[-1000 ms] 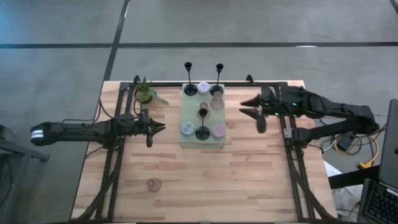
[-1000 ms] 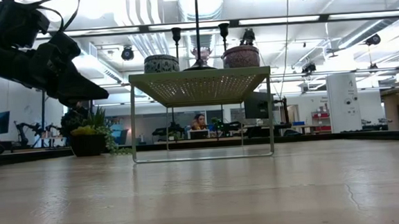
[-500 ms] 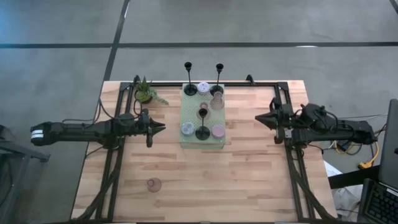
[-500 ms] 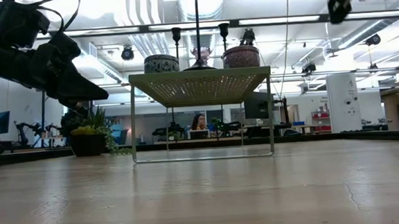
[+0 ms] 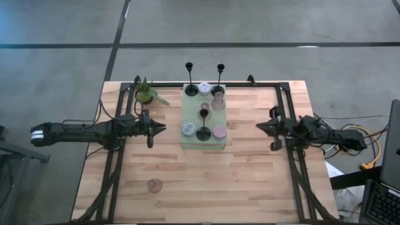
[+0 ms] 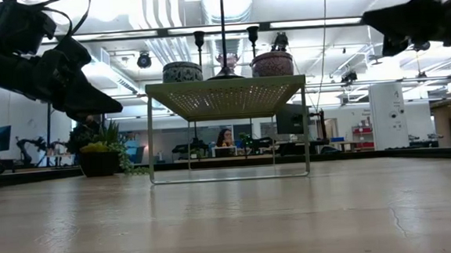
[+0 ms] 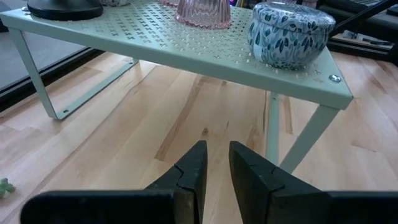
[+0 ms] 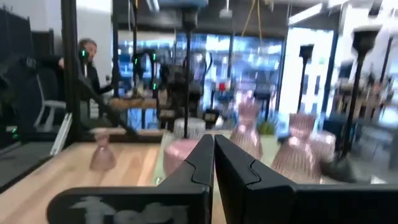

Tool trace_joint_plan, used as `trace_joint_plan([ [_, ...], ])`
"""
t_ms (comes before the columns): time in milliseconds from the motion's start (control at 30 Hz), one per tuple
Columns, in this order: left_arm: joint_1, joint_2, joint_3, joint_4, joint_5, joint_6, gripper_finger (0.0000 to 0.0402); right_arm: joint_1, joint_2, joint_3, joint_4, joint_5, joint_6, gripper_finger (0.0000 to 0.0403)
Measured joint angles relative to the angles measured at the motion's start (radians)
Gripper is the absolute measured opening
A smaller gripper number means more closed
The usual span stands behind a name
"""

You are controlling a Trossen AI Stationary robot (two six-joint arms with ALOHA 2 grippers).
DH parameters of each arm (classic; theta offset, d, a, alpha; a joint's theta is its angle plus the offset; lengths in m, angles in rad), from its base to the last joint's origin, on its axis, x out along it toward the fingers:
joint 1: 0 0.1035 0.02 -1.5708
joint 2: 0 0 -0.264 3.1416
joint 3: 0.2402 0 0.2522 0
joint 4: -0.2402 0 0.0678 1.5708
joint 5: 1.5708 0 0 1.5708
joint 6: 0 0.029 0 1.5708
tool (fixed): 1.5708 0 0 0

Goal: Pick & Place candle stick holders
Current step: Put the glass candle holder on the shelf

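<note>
Wooden tabletop (image 5: 206, 181) is mostly bare right now, and the big change over the last second is the right arm: it was stretched in over the table toward the pale green rack (image 5: 194, 142), and now it's pulled all the way back to the right edge, with the right gripper (image 5: 267, 128) parked near the frame rail, fingers pinched together on nothing. Left gripper (image 5: 157, 129) hasn't budged, sitting just left of the rack with its fingers nearly closed and empty too; its wrist camera looks right under the rack's top. Nearly all the candle stick holders are on the rack: one black candlestick (image 5: 203, 132) near the front, two more at the back edge (image 5: 190, 89), plus the squat cups, like the patterned blue one (image 7: 288, 32) and a pink one (image 5: 219, 131). One lone pink cup (image 5: 154, 185) stands well apart on the bare wood near the front left. My read is the right arm is retreating to rest with nothing carried, so either a placement just wrapped up or it's the left arm's turn.
</note>
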Motion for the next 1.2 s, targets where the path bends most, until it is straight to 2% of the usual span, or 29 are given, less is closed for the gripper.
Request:
trace_joint_plan([
  [33,0.0,0.0,0.0,-0.001,0.0,0.0,0.0071,0.0,0.003,-0.015,0.037,0.0,-0.016,0.0008],
  [533,0.0,0.003,0.0,-0.006,0.0,0.0,0.0071,0.0,0.008,-0.018,-0.062,-0.001,-0.02,0.0008],
  [1200,0.0,0.003,0.0,-0.005,0.0,0.0,0.0071,0.0,0.008,-0.018,-0.058,-0.001,-0.017,0.0008],
])
